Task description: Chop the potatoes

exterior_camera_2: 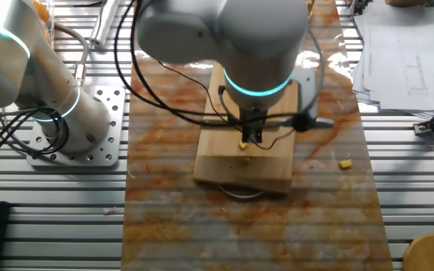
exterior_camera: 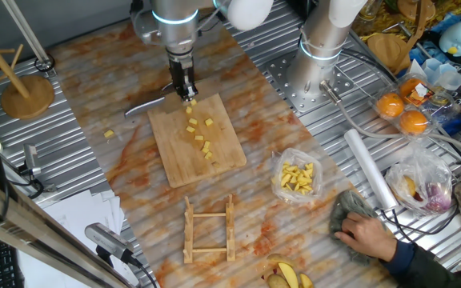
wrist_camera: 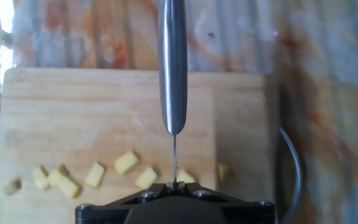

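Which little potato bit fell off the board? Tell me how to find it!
Find the pale rectangular wooden cutting board in the middle of the marbled orange table. Look at the bare tabletop beside the board, on the side toward the round wooden stand. One small yellow potato cube lies alone there; every other cube sits on the board.

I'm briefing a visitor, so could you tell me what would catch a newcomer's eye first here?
Probably the tool holding a knife over the wooden cutting board, where small yellow potato pieces lie scattered in a line. Next, the tub of yellow pieces right of the board.
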`<action>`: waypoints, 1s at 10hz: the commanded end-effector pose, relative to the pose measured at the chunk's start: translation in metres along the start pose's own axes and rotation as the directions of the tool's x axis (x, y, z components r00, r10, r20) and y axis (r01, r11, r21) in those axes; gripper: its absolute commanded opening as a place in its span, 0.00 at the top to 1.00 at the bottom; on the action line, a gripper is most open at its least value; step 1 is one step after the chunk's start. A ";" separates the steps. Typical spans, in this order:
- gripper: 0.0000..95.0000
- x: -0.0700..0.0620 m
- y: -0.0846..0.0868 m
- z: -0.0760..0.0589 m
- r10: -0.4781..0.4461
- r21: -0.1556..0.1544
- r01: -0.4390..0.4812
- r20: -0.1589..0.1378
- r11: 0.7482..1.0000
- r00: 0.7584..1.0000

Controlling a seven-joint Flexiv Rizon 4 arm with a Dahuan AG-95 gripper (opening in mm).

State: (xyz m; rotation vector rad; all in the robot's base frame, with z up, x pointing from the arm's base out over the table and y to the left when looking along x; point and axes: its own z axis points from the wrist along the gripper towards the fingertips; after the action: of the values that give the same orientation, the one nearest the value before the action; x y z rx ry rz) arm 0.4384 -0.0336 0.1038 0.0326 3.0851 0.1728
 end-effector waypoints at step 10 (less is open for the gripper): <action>1.00 -0.040 0.089 -0.005 0.097 -0.022 -0.098 -0.010 0.995 0.995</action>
State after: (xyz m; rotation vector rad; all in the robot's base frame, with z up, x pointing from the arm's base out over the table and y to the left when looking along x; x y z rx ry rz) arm 0.4800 0.0525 0.1186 0.1799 3.0876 0.2157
